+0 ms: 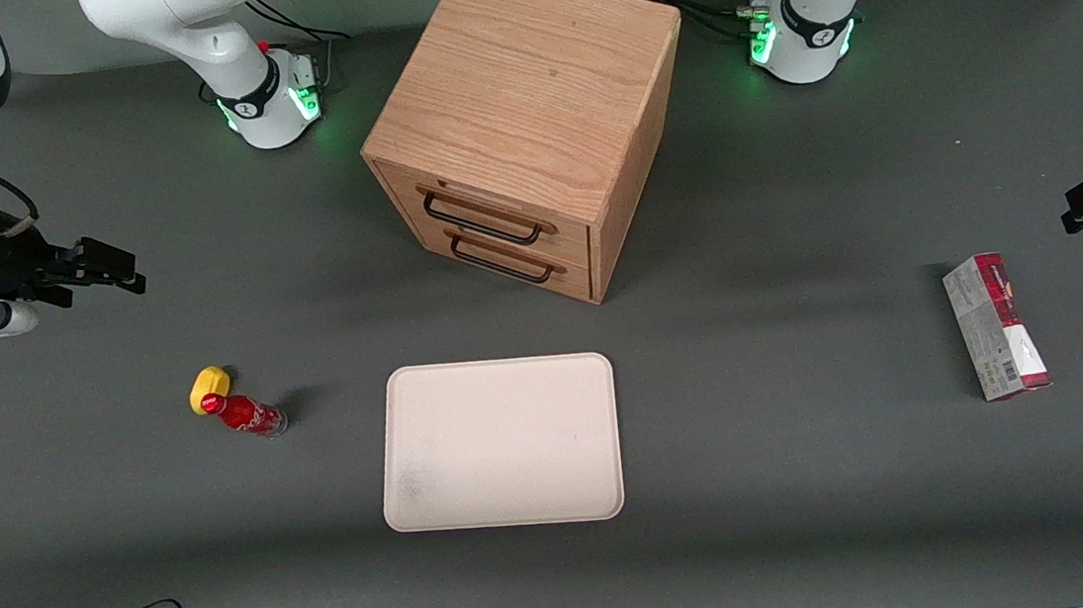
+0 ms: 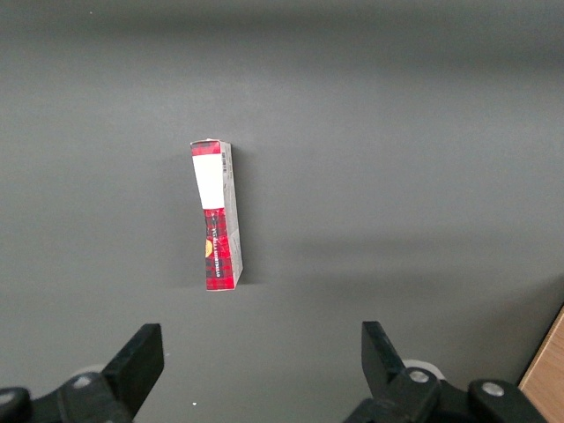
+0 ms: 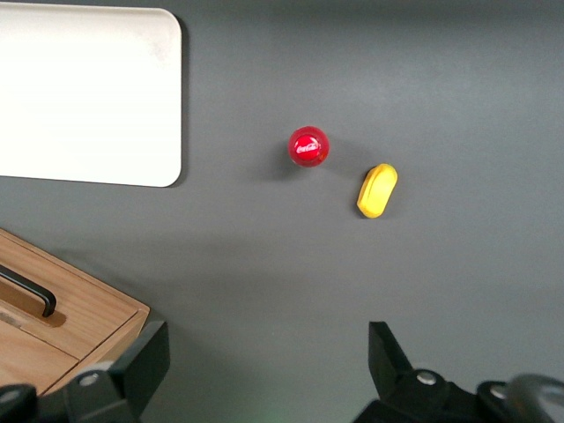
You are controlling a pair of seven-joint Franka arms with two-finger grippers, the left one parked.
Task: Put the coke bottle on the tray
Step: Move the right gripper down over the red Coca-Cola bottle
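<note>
The coke bottle stands upright on the grey table, with red cap and red label, beside the tray toward the working arm's end. From above its red cap shows in the right wrist view. The cream tray lies flat in front of the wooden cabinet, nearer the front camera, with nothing on it; its corner also shows in the right wrist view. My right gripper hovers high above the table, farther from the front camera than the bottle and well apart from it. Its fingers are spread wide with nothing between them.
A yellow rounded lump lies a little apart from the bottle; it also shows in the right wrist view. The wooden drawer cabinet stands mid-table. A red-and-grey carton lies toward the parked arm's end.
</note>
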